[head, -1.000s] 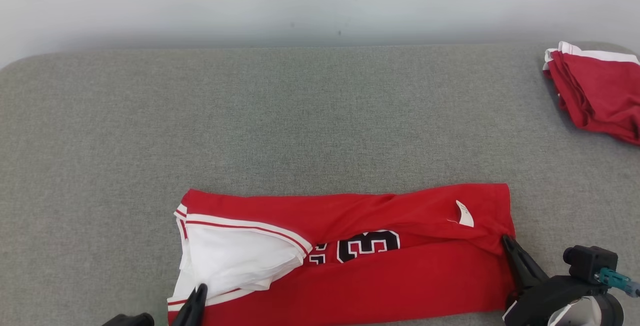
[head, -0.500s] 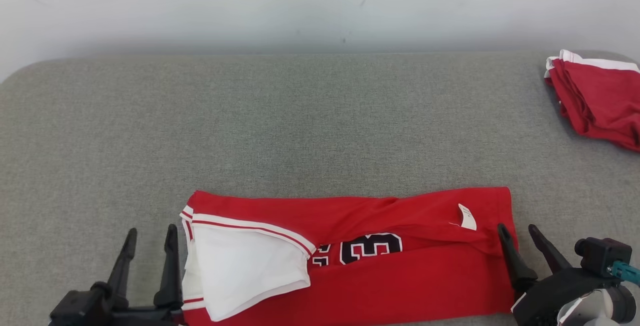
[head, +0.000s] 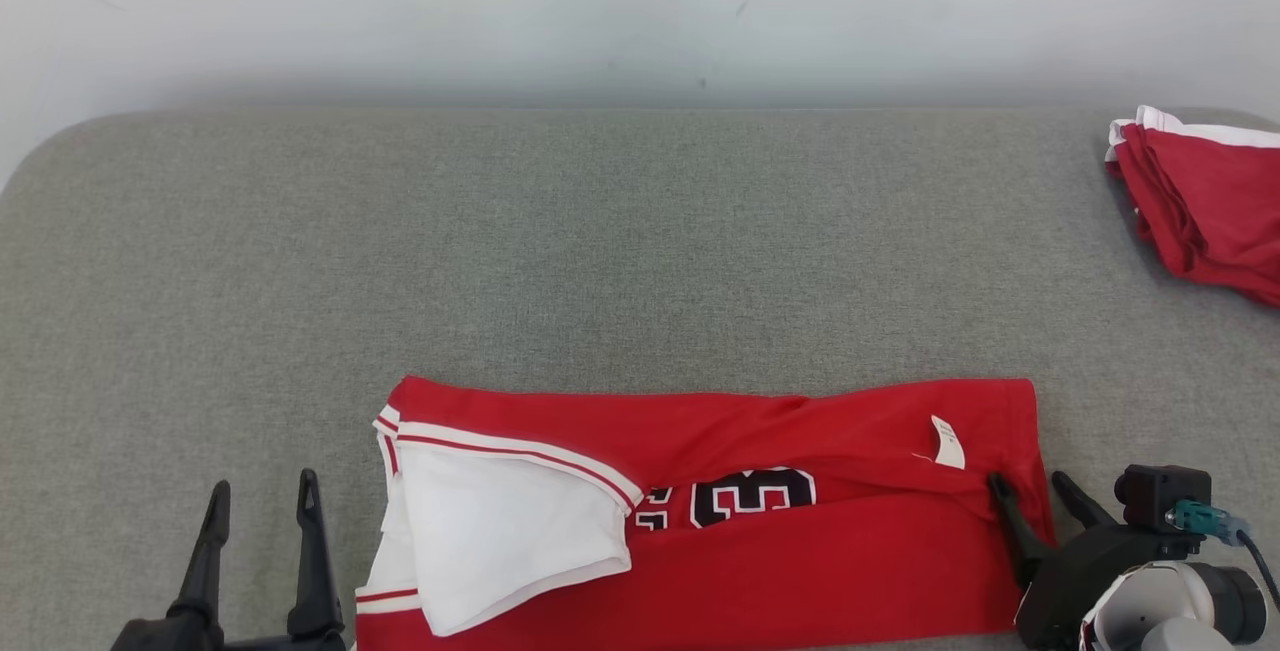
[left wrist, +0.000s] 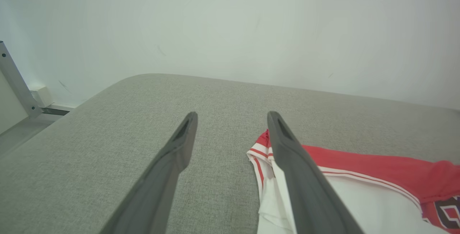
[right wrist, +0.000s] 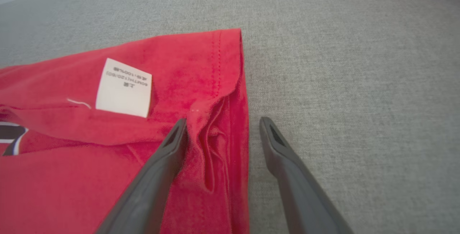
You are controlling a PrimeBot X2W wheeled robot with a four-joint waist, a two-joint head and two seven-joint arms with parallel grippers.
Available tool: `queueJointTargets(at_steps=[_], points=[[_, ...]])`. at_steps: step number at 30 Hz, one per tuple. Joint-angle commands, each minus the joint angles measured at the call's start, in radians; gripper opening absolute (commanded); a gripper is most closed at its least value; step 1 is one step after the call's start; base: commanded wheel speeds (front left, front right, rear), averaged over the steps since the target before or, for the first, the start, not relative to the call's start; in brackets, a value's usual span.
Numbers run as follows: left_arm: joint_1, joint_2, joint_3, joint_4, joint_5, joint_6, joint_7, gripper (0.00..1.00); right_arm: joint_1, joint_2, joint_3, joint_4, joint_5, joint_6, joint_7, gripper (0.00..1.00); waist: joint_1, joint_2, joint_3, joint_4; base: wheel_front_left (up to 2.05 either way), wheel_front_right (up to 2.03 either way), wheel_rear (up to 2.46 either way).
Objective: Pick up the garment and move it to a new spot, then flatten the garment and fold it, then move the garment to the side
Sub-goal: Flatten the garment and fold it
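The garment [head: 760, 571] is a red jersey with white trim and a black number, folded into a long band near the front edge of the grey table [head: 600, 251]. Its white inner side shows at the left end [left wrist: 359, 201]; a white care label [right wrist: 124, 87] lies near its right end. My left gripper [head: 260, 491] stands open over bare table just left of the jersey [left wrist: 231, 117]. At the jersey's right edge my right gripper [head: 1028, 484] is open, one finger over the red cloth [right wrist: 201, 68], the other over the table, nothing pinched.
A second red and white cloth [head: 1200, 201] lies folded at the back right corner. The table's left rim curves away towards a pale wall, with a metal bracket [left wrist: 16, 83] beyond it.
Both grippers went from shut on the jersey's ends to open. The left one drew off to the left onto bare table. The camera has shifted slightly.
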Motion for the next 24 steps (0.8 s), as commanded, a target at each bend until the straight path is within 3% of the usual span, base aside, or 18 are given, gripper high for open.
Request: queueJointTargets(at_steps=[1, 7, 8, 9, 10, 15, 24], points=[[0.013, -0.008, 0.009, 0.005, 0.011, -0.007, -0.002, 1.00, -0.008, 0.001, 0.000, 0.011, -0.010, -0.003, 0.001, 1.00, 0.0000, 0.0000, 0.001, 0.002, 0.00, 0.00, 0.00], [0.011, -0.033, 0.038, 0.031, 0.035, -0.035, -0.002, 1.00, -0.014, 0.028, 0.022, 0.079, 0.005, -0.003, 0.034, 1.00, 0.0000, 0.0000, -0.002, 0.009, 0.00, 0.00, 0.00], [0.011, -0.035, 0.040, 0.035, 0.038, -0.037, -0.002, 1.00, -0.017, 0.032, 0.029, 0.083, 0.016, -0.003, 0.039, 0.54, 0.0000, 0.0000, -0.003, 0.009, 0.00, 0.00, 0.00], [0.011, -0.037, 0.042, 0.039, 0.043, -0.041, -0.002, 1.00, -0.018, 0.033, 0.036, 0.083, 0.026, -0.003, 0.042, 0.38, 0.0000, 0.0000, -0.005, 0.009, 0.00, 0.00, 0.00], [0.012, -0.038, 0.043, 0.042, 0.049, -0.043, -0.002, 1.00, -0.019, 0.033, 0.043, 0.082, 0.038, -0.003, 0.044, 0.00, 0.0000, 0.0000, -0.007, 0.008, 0.00, 0.00, 0.00], [0.023, -0.042, 0.040, 0.059, 0.079, -0.050, -0.002, 1.00, -0.023, 0.003, 0.040, 0.077, 0.081, -0.003, 0.032, 0.00, 0.0000, 0.0000, -0.027, -0.001, 0.00, 0.00, 0.00], [0.046, -0.044, 0.050, 0.072, 0.086, -0.046, -0.002, 1.00, -0.044, -0.127, -0.060, 0.074, 0.091, -0.003, 0.016, 0.00, 0.0000, 0.0000, -0.064, -0.014, 0.00, 0.00, 0.00]])
